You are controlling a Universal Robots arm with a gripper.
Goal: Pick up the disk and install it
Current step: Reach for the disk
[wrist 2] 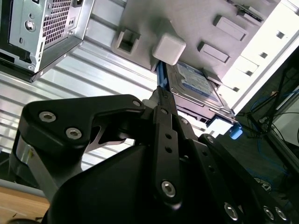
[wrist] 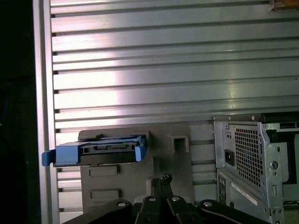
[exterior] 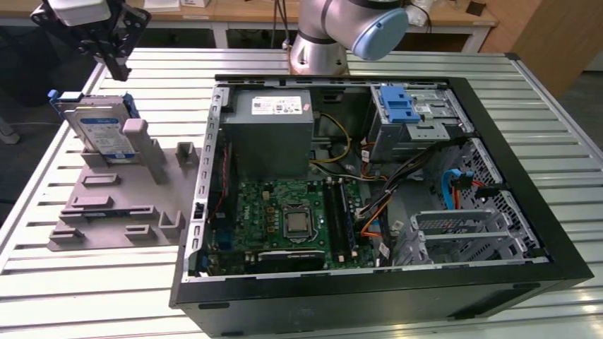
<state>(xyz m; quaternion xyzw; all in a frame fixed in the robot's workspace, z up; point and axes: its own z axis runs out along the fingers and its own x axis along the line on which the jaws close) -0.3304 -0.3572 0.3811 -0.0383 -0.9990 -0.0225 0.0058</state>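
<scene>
Two black fingers (exterior: 118, 68) hang in the air above the bench, pressed together at their tips with nothing between them. In the first wrist view the fingers (wrist: 166, 178) meet in a narrow point, and in the second wrist view one of the fingers (wrist 2: 163, 116) runs as a dark bar across the foreground.

Just below the fingers, apart from them and untouched, the disk (exterior: 101, 131) stands on edge in a grey holder (exterior: 113, 212). The holder lies flat on the ribbed metal bench (exterior: 94, 296). In the exterior view the disk's silver face and white-and-blue label show, with the blue carrier framing it. In the first wrist view the disk (wrist: 98, 151) is seen edge-on beneath the fingers, the blue ends of its carrier sticking out on either side. In the second wrist view the disk (wrist 2: 194, 84) shows its label beyond the fingertip, and a grey post (wrist 2: 169, 48) of the holder stands just beside it.

Well apart from the fingers, toward the exterior view's right, an open computer case (exterior: 527, 282) lies on its side on the bench. Inside it are a grey metal box (exterior: 273, 134) with a white sticker, a green board (exterior: 282, 212), loose cables and a blue latch (exterior: 407, 106) on a metal cage. The disk sits outside the case, not yet installed.
</scene>
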